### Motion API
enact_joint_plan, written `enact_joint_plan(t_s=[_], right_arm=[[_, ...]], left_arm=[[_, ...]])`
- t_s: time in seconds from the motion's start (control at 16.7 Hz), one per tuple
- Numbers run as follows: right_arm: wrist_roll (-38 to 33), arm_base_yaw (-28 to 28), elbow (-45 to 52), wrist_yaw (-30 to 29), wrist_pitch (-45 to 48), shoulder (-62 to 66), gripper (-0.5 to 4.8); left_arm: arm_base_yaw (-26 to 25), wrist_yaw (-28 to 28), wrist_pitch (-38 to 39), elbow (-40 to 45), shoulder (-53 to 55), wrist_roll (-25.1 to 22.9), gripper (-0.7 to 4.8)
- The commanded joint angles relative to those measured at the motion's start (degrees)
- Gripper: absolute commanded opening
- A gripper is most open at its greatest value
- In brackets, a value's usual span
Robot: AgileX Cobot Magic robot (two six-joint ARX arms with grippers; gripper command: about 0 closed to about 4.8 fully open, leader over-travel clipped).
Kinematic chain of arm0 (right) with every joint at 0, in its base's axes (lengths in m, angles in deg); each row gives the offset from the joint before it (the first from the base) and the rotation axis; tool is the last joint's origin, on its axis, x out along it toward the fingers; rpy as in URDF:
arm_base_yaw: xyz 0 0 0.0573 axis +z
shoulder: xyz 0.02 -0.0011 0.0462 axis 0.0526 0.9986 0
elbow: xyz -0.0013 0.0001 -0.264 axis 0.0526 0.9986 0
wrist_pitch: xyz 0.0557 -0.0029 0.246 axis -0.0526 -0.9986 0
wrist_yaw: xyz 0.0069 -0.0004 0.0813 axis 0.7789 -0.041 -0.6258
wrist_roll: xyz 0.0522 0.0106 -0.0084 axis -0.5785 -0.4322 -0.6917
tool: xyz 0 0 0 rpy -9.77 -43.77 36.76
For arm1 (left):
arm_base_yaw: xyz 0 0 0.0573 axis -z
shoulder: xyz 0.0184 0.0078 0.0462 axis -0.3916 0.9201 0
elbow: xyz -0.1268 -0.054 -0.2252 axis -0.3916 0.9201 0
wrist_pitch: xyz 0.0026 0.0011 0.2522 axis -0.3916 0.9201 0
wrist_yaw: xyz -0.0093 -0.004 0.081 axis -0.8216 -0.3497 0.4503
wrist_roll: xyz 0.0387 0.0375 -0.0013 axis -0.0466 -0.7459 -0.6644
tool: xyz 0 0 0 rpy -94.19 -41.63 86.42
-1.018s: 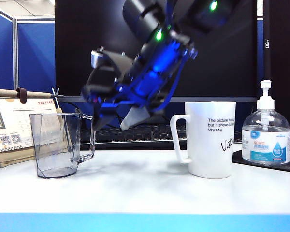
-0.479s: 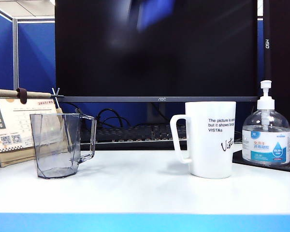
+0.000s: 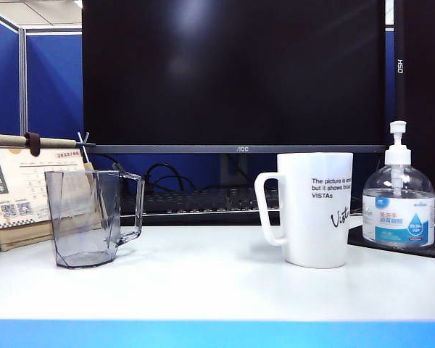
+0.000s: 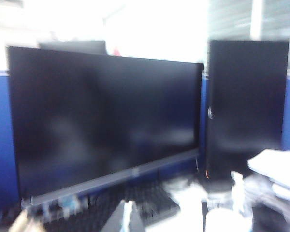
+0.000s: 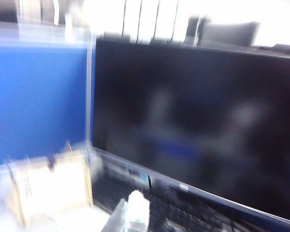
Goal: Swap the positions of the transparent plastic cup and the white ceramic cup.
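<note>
So on the white table (image 3: 217,286) the transparent plastic cup (image 3: 87,217) sits at the left, handle pointing toward the middle, right in front of a desk calendar (image 3: 25,192). The white ceramic cup (image 3: 312,209) stands upright well over to the right, handle facing the clear cup, and just beside it on its right is a pump bottle (image 3: 399,199) with a blue label. Behind all of it there's a big dark monitor (image 3: 232,72) and a black keyboard (image 3: 203,201). Neither arm shows up in the exterior view at all. Both wrist views are pretty blurry and just look at the monitor from up high. In the left wrist view the left gripper (image 4: 126,218) only pokes in as pale fingertips pressed together, so it's closed with nothing in it. Same deal for the right gripper (image 5: 130,212) in the right wrist view: tips together, closed and empty, up above the desk.
</note>
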Motion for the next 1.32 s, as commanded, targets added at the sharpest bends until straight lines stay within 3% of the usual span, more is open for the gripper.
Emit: enact_joint_plan(t_s=[0.06, 0.18, 0.24, 0.42, 0.48, 0.66, 0.84, 1.08, 1.26, 1.32], right_arm=[[-10.25, -0.02, 9.27, 5.14, 1.51, -16.35, -0.06], [-17.20, -0.02, 16.63, 8.94, 1.64, -27.19, -0.06], [-21.16, -0.11, 18.62, 11.69, -0.22, -26.56, -0.06], [-19.23, 0.13, 24.04, 9.29, 3.85, -20.44, -0.06], [-17.25, 0.13, 26.77, 9.22, 5.42, -19.69, -0.06], [-15.39, 0.07, 33.83, 9.62, 7.08, -19.78, -0.05], [-18.23, 0.07, 40.85, 9.90, 8.24, -19.80, -0.05], [-20.13, 0.07, 53.22, 9.86, 19.23, -19.85, -0.05], [-19.87, -0.17, 54.45, 13.75, 17.99, -19.78, -0.05], [-20.81, -0.11, 54.45, 14.43, 18.03, -19.80, -0.05]], left_arm=[[-0.04, -0.31, 4.61, -0.28, -0.09, 2.60, -0.05], [-0.02, -0.31, 3.10, 1.60, -0.09, 6.60, -0.05], [-0.20, -0.20, -2.23, 6.08, -0.09, 9.03, -0.05], [-0.07, -1.84, -14.56, 17.70, 1.03, 17.18, -0.05], [-0.07, -2.69, -17.55, 21.75, 1.01, 16.76, -0.05], [-0.07, -2.45, -17.22, 25.99, 1.01, 13.55, -0.05], [-0.07, -2.23, -15.82, 28.63, 1.01, 9.97, -0.05], [-0.07, -2.40, -13.94, 34.36, 0.98, 10.12, -0.05], [-0.07, -2.21, -13.68, 34.36, 0.94, 10.27, -0.03], [-0.07, -2.93, -13.09, 34.36, 0.90, 13.97, -0.03]])
